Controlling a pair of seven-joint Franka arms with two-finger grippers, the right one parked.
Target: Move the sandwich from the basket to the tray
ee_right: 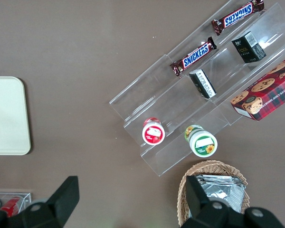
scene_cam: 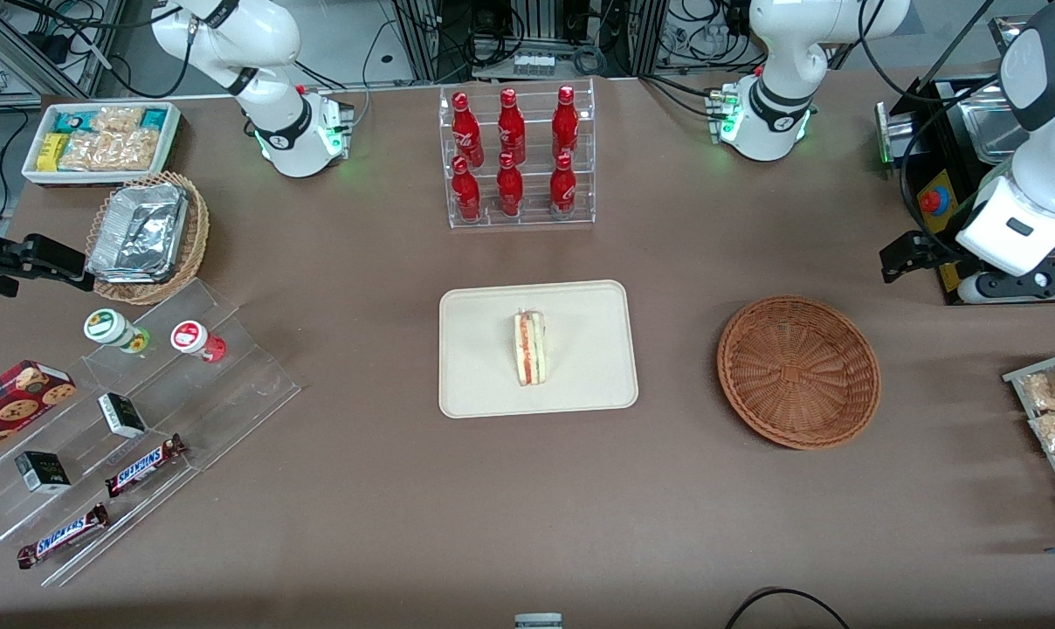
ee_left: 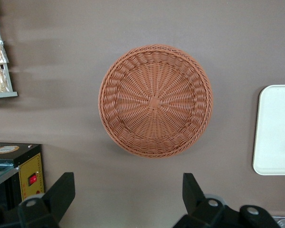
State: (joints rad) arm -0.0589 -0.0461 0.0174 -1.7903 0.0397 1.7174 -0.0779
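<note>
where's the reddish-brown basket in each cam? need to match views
Front view: basket sits empty on the table, beside the tray that holds the sandwich, toward the working arm's end.
Left wrist view: basket seen from above, the open gripper held over the table near it.
Right wrist view: not in it.
Shared landmark: the tray.
</note>
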